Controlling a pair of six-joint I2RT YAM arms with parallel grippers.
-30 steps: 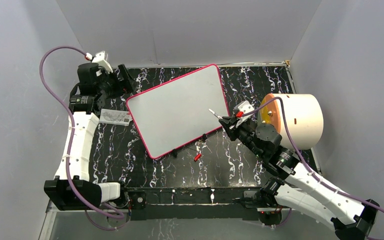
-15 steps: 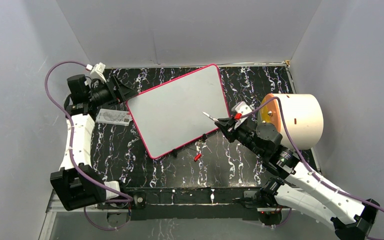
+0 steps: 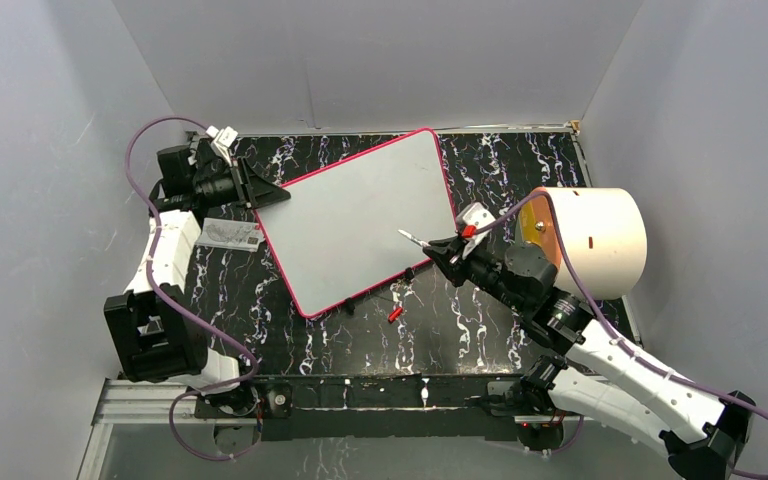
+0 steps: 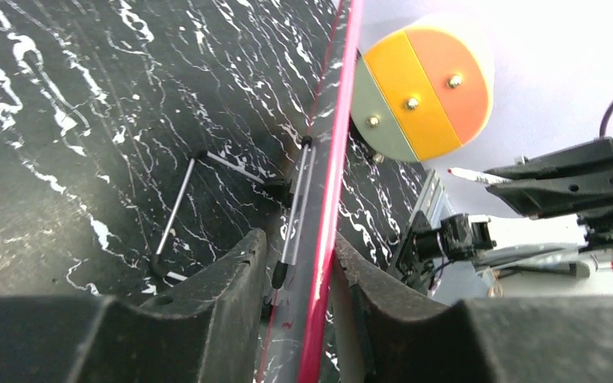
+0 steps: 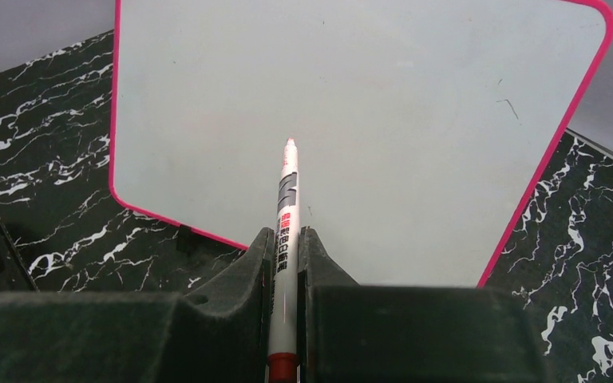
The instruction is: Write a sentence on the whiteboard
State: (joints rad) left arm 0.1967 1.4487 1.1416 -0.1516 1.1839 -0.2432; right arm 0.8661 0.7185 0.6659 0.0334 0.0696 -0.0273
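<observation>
Edging leftward since 1 second ago, the right hand (image 5: 286,239) is clenching a marker (image 5: 288,183), its tip pointing over the whiteboard (image 3: 360,215), which is propped up askew mid-table (image 3: 460,320). Farther back, the left hand (image 4: 302,263) is now straddling the board's pink corner edge; whether it is gripping, I cannot tell.

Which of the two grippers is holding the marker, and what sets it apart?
The right gripper: its fingers pinch the marker, tip pointing at the whiteboard. The left gripper holds no pen; its fingers straddle the whiteboard's pink edge.
</observation>
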